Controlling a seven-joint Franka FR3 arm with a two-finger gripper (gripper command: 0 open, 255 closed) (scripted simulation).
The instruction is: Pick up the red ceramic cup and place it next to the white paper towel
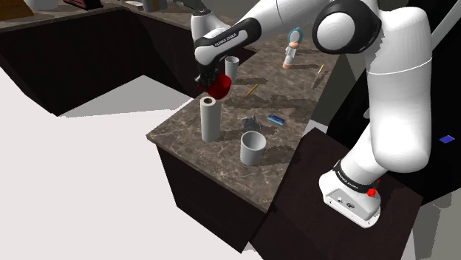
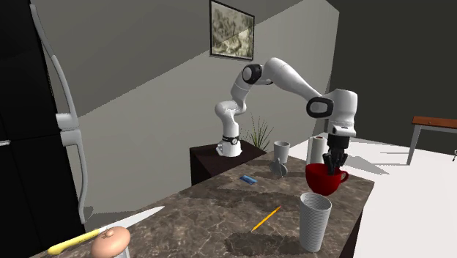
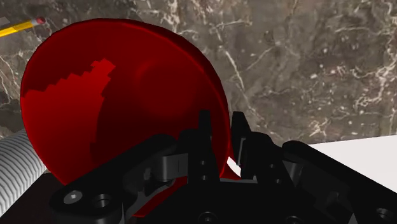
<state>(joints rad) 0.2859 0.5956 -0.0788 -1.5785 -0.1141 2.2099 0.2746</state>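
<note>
Shoulder view: the black pincer is clenched on the rim of a glossy red cup. The cup hangs just under it, seemingly off the marbled counter. The upright white paper towel roll stands close beneath the pincer.

Second exterior view: the pincer points straight down and the red cup dangles from it. The paper towel roll stands just behind it, and a ribbed tumbler stands near in front.

Wrist view: the fingers pinch the red cup by its wall.

I judge the cup stiff, smooth, weighty and breakable. This off-centre rim grip could let it tilt or slip, so it wants setting down gently.
</note>
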